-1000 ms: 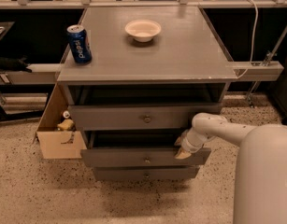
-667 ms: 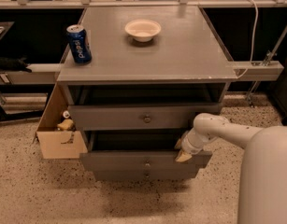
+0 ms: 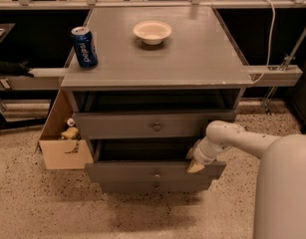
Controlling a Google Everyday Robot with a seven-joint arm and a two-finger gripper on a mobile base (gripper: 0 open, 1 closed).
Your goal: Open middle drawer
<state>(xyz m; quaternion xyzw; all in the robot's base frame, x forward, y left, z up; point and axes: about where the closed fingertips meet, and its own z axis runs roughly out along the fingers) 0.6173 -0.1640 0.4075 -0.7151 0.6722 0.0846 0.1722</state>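
The middle drawer (image 3: pixel 142 172) is a grey front with a small round knob (image 3: pixel 156 173), and it stands pulled partly out of the grey cabinet (image 3: pixel 157 59). Dark space shows behind its top edge. My gripper (image 3: pixel 193 161) is at the right end of that drawer's top edge, touching the front panel. My white arm (image 3: pixel 242 138) reaches in from the right. The top drawer (image 3: pixel 122 126) above is less far out. The bottom drawer (image 3: pixel 155 186) shows only as a narrow strip below the middle one.
A blue soda can (image 3: pixel 84 46) and a white bowl (image 3: pixel 152 32) stand on the cabinet top. An open cardboard box (image 3: pixel 63 143) with small items sits on the floor against the cabinet's left side. A grey rail (image 3: pixel 277 74) runs to the right. My white body (image 3: pixel 287 193) fills the lower right.
The middle drawer has slid further out toward the camera, and my gripper has moved out and slightly down with its right end.
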